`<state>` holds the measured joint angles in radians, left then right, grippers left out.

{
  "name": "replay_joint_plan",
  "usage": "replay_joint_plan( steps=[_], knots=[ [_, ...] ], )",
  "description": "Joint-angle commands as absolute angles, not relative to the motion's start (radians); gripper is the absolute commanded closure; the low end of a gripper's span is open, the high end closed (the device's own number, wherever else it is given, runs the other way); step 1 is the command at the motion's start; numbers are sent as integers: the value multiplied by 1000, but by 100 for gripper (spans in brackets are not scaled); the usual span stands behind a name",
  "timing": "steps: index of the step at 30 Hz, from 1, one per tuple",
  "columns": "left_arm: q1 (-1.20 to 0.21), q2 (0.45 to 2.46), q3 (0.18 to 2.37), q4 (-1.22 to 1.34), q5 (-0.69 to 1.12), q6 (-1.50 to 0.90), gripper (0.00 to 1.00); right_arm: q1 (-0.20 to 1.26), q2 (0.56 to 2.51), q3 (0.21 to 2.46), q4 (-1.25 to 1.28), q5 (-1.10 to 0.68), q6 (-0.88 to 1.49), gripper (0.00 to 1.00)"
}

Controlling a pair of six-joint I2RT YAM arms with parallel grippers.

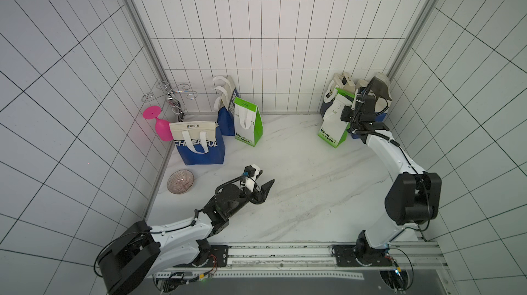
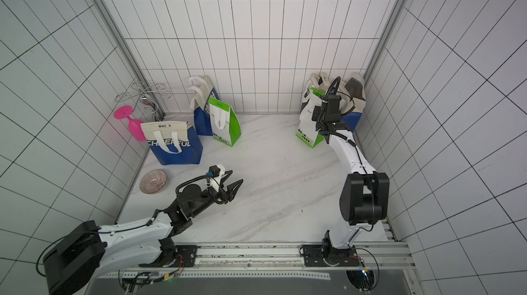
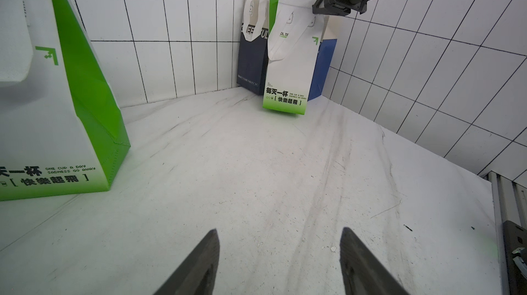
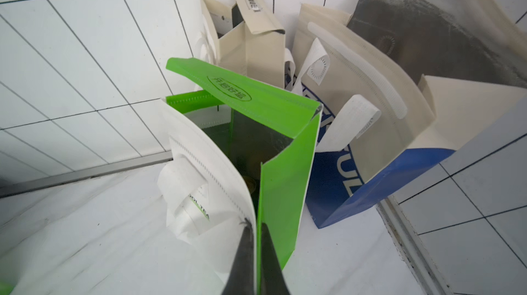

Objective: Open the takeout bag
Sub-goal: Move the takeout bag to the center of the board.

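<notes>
- your right gripper (image 4: 256, 225) is in the far right corner of the table (image 1: 299, 193), with its jaws pinched tight on the top rim of the takeout bag (image 4: 282, 171), at the seam where the white front meets the green side.
- the takeout bag (image 1: 333, 132) hangs tilted from your right gripper by the back wall, and two beige-and-blue bags (image 4: 385, 165) are crowded just behind it in the corner.
- in the right wrist view its mouth gapes: the green flap (image 4: 242, 91) is lifted and you can see down into the shiny lining.
- your left gripper (image 3: 279, 230) hangs over bare tabletop near the middle-left, with its jaws spread wide and nothing between them.
- it is well apart from the takeout bag (image 3: 288, 74), which its wrist camera sees across the table.
- on the left side you have a blue "cheerful" bag (image 1: 199, 148), a second green bag (image 1: 246, 125), a pink goblet (image 1: 161, 126) and a ribbed bowl (image 1: 180, 181).
</notes>
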<state>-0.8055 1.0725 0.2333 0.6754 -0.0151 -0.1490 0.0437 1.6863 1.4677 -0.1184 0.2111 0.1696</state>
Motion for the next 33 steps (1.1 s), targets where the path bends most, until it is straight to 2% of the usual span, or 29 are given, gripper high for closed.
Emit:
replay_joint_plan(
  steps=[1, 7, 15, 33],
  knots=[
    [-807, 1090, 241, 670, -26, -140, 32, 32, 1716, 1645, -12, 324, 171, 100],
    [-808, 1091, 243, 670, -26, -136, 32, 32, 1719, 1627, 51, 414, 169, 100],
    [-808, 1115, 254, 675, -12, -138, 32, 31, 1657, 1536, 125, 443, 176, 100],
    [-809, 1114, 253, 673, -7, -136, 32, 35, 1810, 1595, 172, 311, 255, 100]
  ],
)
